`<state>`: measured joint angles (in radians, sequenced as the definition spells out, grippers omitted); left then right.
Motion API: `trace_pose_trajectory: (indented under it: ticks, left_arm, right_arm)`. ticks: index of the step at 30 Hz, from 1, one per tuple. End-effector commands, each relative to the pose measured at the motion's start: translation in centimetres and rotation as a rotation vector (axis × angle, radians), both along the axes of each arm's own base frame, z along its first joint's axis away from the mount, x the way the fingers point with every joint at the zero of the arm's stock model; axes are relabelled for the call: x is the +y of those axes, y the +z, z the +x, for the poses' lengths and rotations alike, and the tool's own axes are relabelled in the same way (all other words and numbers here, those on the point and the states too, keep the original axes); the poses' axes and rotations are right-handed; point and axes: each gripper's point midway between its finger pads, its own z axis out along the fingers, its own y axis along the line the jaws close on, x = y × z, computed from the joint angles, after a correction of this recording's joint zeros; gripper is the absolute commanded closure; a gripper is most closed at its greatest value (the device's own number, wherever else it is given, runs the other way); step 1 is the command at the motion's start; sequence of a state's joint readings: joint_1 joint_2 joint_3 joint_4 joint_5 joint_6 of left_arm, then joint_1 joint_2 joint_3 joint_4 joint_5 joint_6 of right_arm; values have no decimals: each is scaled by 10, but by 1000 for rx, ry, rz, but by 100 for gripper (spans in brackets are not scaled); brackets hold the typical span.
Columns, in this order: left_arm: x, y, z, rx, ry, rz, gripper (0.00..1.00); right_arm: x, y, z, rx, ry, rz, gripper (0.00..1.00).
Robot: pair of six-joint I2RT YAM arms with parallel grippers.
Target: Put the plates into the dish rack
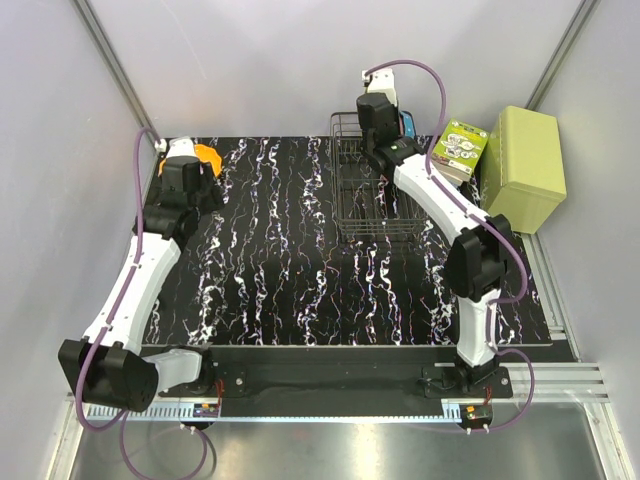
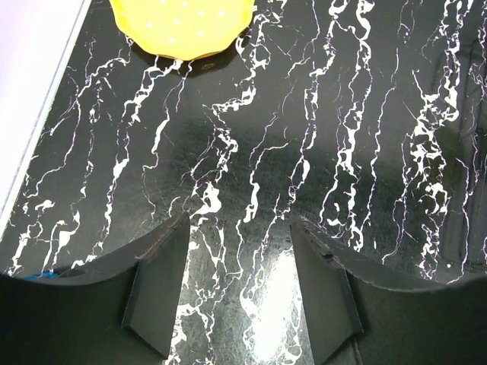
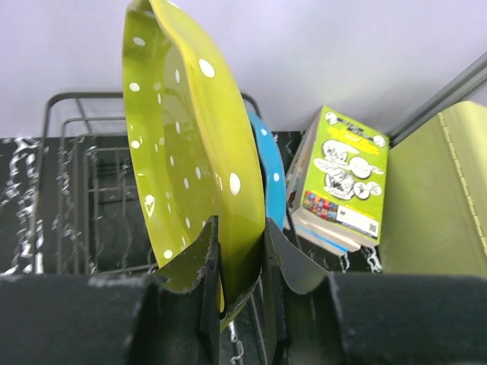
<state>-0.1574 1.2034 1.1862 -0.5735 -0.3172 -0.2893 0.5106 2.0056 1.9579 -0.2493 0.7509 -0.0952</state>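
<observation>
Yellow-green plate (image 3: 190, 152) upright, clamped in right jaws over the wire rack (image 3: 68, 152), blue plate (image 3: 270, 175) close beside it, book (image 3: 342, 182) and green box (image 3: 441, 205) beyond; left jaws wide apart, empty, above bench (image 2: 304, 152) near orange plate (image 2: 183, 26).

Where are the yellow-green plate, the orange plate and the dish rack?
yellow-green plate (image 3: 175, 137): right wrist view, on its dotted face.
orange plate (image 2: 183, 23): left wrist view, on its dotted top.
dish rack (image 1: 358, 195): top external view, on its wire floor.
</observation>
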Motion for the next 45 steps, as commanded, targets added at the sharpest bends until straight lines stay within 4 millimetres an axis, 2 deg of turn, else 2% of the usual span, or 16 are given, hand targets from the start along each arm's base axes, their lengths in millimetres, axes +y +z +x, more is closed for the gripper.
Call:
trace_pose_trajectory:
  ticks: [1, 12, 23, 36, 38, 40, 41, 43, 45]
  left_arm:
    - [-6, 13, 7, -67, -9, -33, 39]
    - [-9, 6, 7, -53, -20, -47, 39]
    - [-12, -10, 5, -28, -31, -59, 38]
    - [-16, -29, 14, 31, -41, -61, 38]
    - [-15, -31, 16, 39, -38, -56, 37]
    - [-16, -32, 18, 45, -45, -49, 37]
    - [-16, -33, 19, 50, -46, -47, 37]
    - [-16, -34, 19, 56, -46, -44, 37]
    - [-16, -34, 20, 58, -48, -44, 37]
  right_arm:
    - [-10, 94, 8, -317, -118, 95, 100]
    - [-9, 62, 22, -275, -139, -8, 100]
    - [-12, 32, 39, -251, -166, -93, 100]
    - [-16, -20, 48, -155, -165, -151, 100]
    - [-14, -28, 49, -138, -151, -160, 91]
    - [-12, -34, 51, -127, -137, -169, 74]
    - [-12, -35, 52, -127, -137, -169, 62]
    - [-12, -36, 53, -127, -137, -169, 55]
    - [-11, -38, 54, -127, -137, -168, 53]
